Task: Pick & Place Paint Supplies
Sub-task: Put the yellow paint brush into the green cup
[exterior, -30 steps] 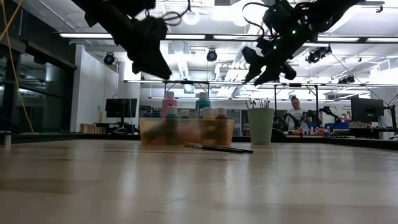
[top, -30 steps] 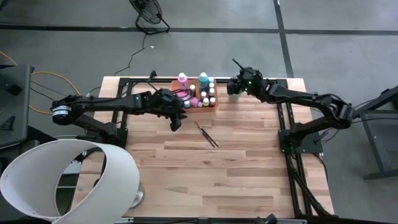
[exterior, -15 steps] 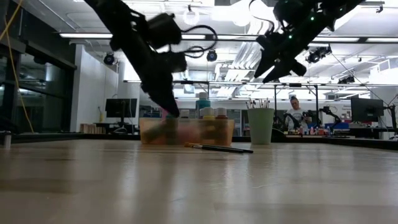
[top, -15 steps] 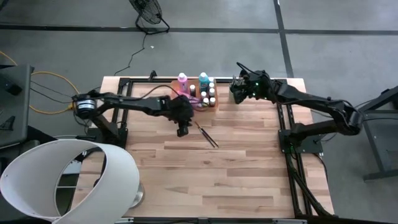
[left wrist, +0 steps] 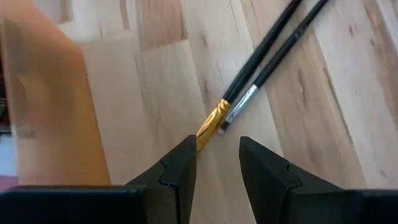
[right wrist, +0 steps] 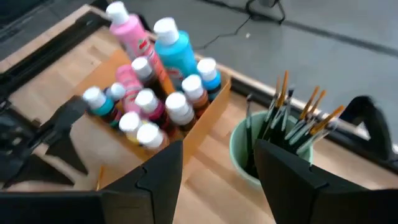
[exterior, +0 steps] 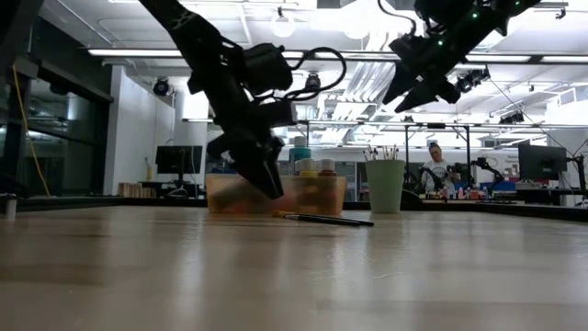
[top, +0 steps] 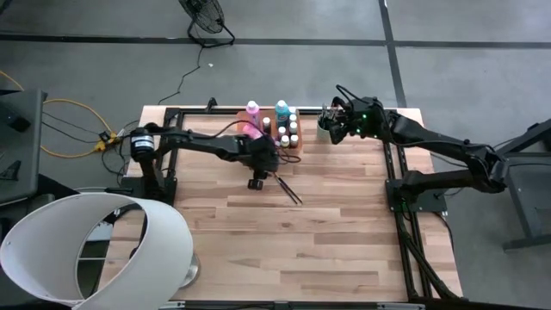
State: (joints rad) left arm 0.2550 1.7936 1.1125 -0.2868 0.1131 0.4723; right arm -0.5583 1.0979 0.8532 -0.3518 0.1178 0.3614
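Small plastic paint bottles [right wrist: 152,106] with white screw caps stand packed upright in a translucent orange rectangular tray [right wrist: 208,112] at the far edge of the pale wooden slatted table [top: 327,241]; two taller bottles rise above the rest, one pink [right wrist: 127,34] and one teal-blue [right wrist: 174,53], and the shorter ones around them show pink, teal and brown bodies; the pink bottle carries a small label whose writing is too blurred to read, and no other brand or wording can be made out. Just beside the tray stands a light green round cup [right wrist: 249,155] holding a bunch of thin dark-handled paintbrushes [right wrist: 292,121], bristle ends up, with orange-tipped and metal ferrules. Two more thin black-handled paintbrushes [left wrist: 273,50] lie side by side on the bare wood near the tray's front, close together at the ferrule ends and spreading apart toward the handle ends, one with a gold ferrule [left wrist: 211,121] and one with a silver ferrule; in the high view they lie as a slanted pair [top: 286,187]. The left gripper [left wrist: 216,163] hangs low over the table directly at the ferrule ends of this pair, its dark fingers parted a little and holding nothing; the gold ferrule lies in the gap between them. The right gripper [right wrist: 217,165] hovers above the green cup, its fingers apart and empty.
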